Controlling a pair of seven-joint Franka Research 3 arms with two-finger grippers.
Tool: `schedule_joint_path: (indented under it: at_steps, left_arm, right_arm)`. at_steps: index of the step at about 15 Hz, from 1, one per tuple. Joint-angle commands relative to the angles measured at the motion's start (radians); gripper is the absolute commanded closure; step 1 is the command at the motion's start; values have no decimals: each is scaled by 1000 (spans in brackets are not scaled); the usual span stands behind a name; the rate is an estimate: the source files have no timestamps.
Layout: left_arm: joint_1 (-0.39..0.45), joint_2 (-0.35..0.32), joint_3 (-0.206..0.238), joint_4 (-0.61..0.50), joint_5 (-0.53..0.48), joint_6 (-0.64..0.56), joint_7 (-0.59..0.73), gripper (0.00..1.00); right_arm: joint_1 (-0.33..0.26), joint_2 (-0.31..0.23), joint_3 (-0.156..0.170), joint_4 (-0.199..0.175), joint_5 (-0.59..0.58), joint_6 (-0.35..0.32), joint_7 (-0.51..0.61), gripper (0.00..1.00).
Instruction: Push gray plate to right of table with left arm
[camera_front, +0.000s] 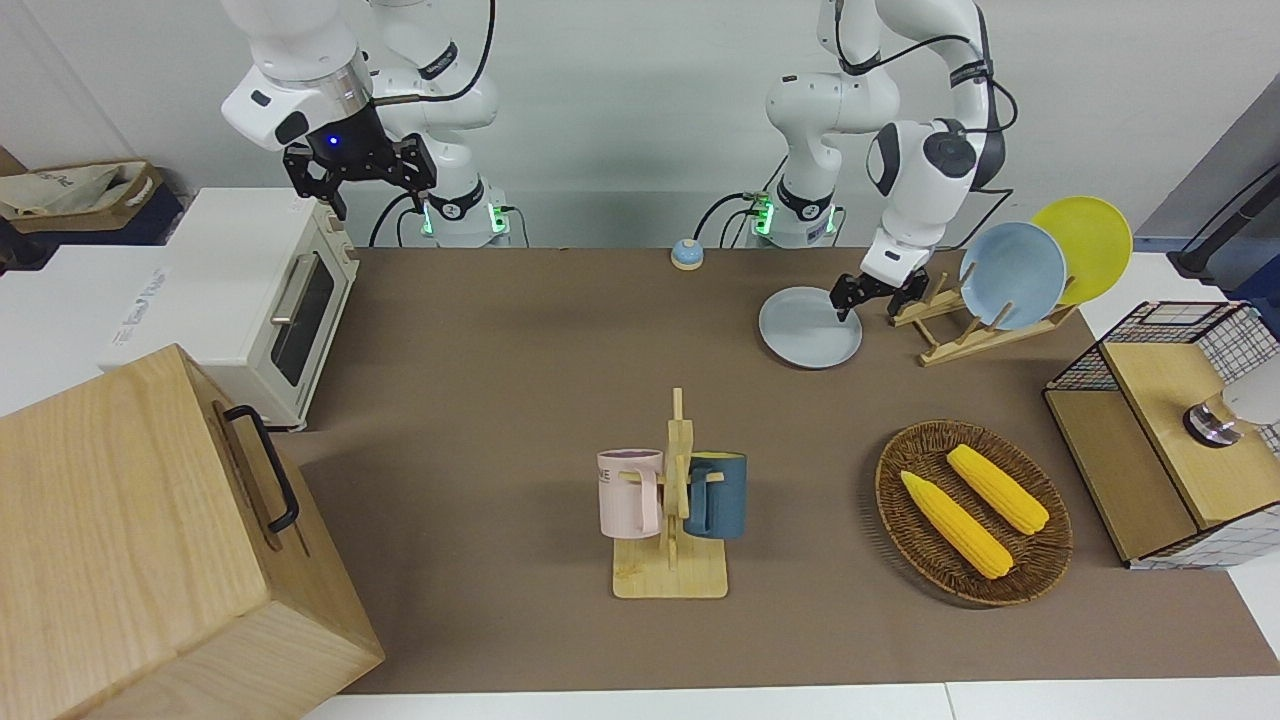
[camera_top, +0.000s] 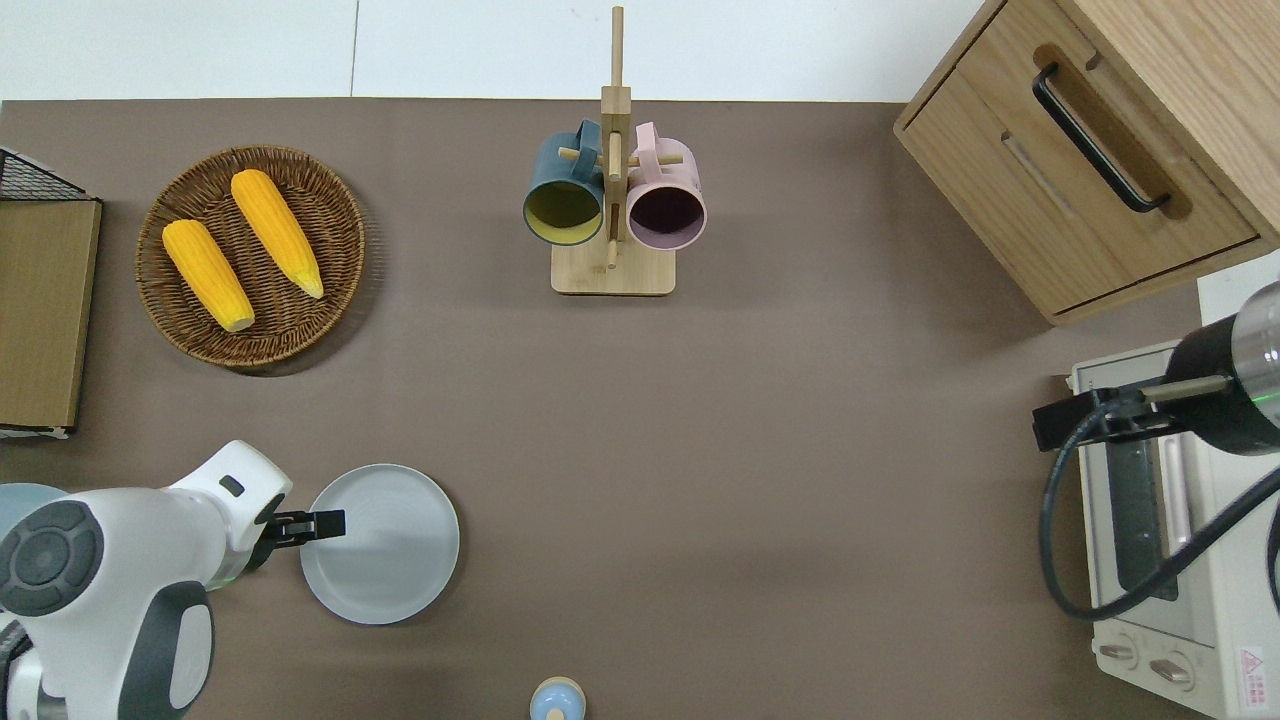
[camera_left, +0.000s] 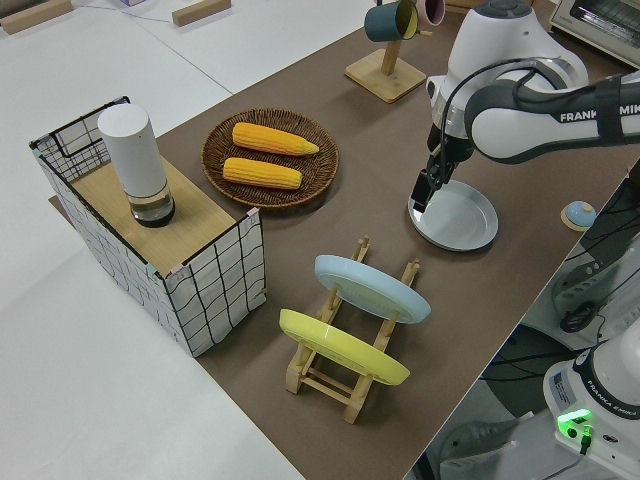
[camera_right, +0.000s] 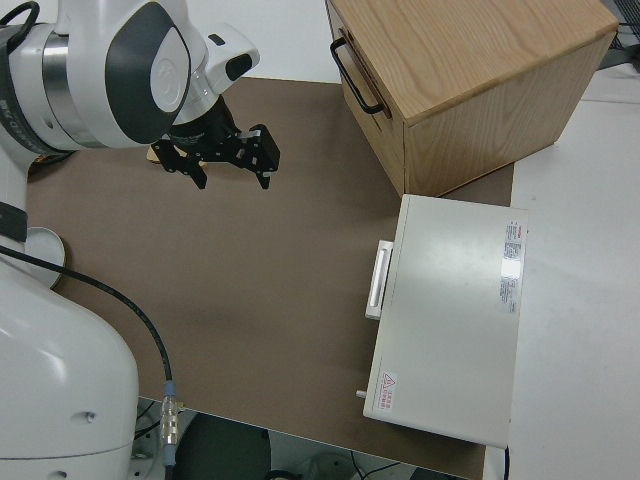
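Observation:
The gray plate (camera_front: 810, 327) lies flat on the brown table (camera_front: 500, 350), near the robots' edge and toward the left arm's end; it also shows in the overhead view (camera_top: 385, 545) and in the left side view (camera_left: 462, 215). My left gripper (camera_front: 876, 300) is still well above the plate's rim on the side toward the plate rack, fingers open and pointing down, holding nothing. In the overhead view the left gripper (camera_top: 320, 523) overlaps the rim, but it does not touch it. The right arm is parked, its gripper (camera_front: 378, 195) open and empty.
A wooden rack (camera_front: 985, 320) with a sky-blue and a yellow plate stands beside the left gripper. A wicker basket (camera_front: 972, 512) with two corn cobs, a mug stand (camera_front: 672, 500), a small bell (camera_front: 686, 254), a toaster oven (camera_front: 250, 300) and a wooden cabinet (camera_front: 150, 540) stand around.

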Motion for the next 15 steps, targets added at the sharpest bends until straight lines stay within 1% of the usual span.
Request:
schedule_joint_path:
  at_steps: [1,4,5,6,7,8,9,11,15]
  left_arm:
    - [7,7,0,-78,23,77,3,11]
    - [7,73,0,-82,23,135,3,17]
    - [7,81,0,-82,23,140,2,90]
    - [7,79,0,-82,23,140,3,289]
    - [7,78,0,-82,23,140,2,426]
    - [8,79,0,-82,23,140,2,649]
    - [11,82,1,-81,23,140,5,996]
    - [19,82,1,-79,23,134,28,1000]
    - [19,81,3,-78,23,134,29,1000]
  right_arm:
    - [-19,-2,16,9,4,-16,12,17]
    - [-19,-2,16,9,4,-16,12,17]
    - [-19,-2,16,9,4,-16,12,17]
    - [-19,-2,16,9,4,-16,12,17]
    - [-20,-2,16,9,4,-16,12,17]
    - [-19,-2,16,9,4,-16,12,17]
    - [-19,-2,16,9,4,-16,12,17]
    - [-19,-2,16,9,4,-16,12,17]
    - [-19,-2,16,9,4,-16,12,17]
